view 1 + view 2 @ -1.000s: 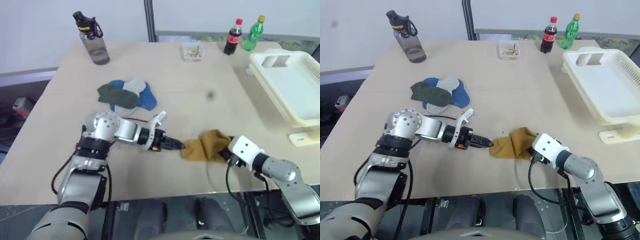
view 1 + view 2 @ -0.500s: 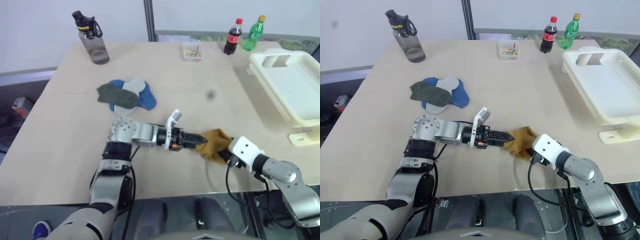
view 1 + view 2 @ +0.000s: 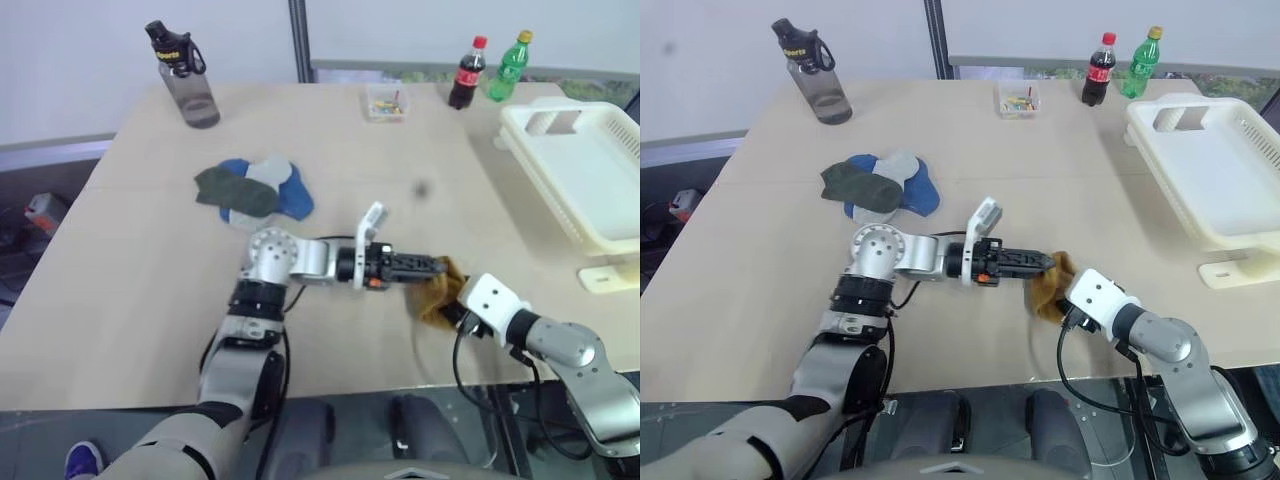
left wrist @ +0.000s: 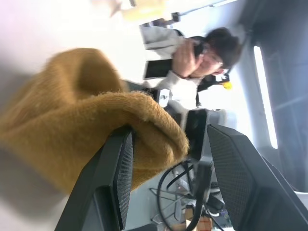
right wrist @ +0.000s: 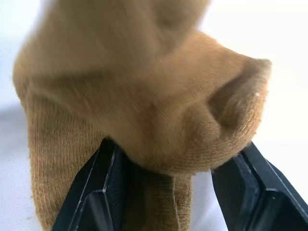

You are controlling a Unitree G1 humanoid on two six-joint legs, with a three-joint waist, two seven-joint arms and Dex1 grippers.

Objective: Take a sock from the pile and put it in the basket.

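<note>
**Two grippers meet on one mustard sock, basket waiting off to the right**

A mustard-yellow knitted sock (image 3: 436, 293) lies bunched between both arms on the front of the pale wooden table (image 3: 130, 260). The right gripper (image 5: 166, 171) has the fabric bulging between its parted black fingers, not gripping it yet. The left gripper (image 4: 166, 159), reaching level across from the left, has a fold of the same sock lying against one finger, its jaws part-open; whether it pinches cannot be told. The loose pile of blue, dark green and grey flat socks (image 3: 252, 190) lies well apart behind. The large cream-white perforated plastic basket (image 3: 560, 135) stands at the table's right edge, empty as far as can be seen. The step looks like a hand-over or regrasp; next, one gripper must carry the sock right and release it over the basket.
</note>
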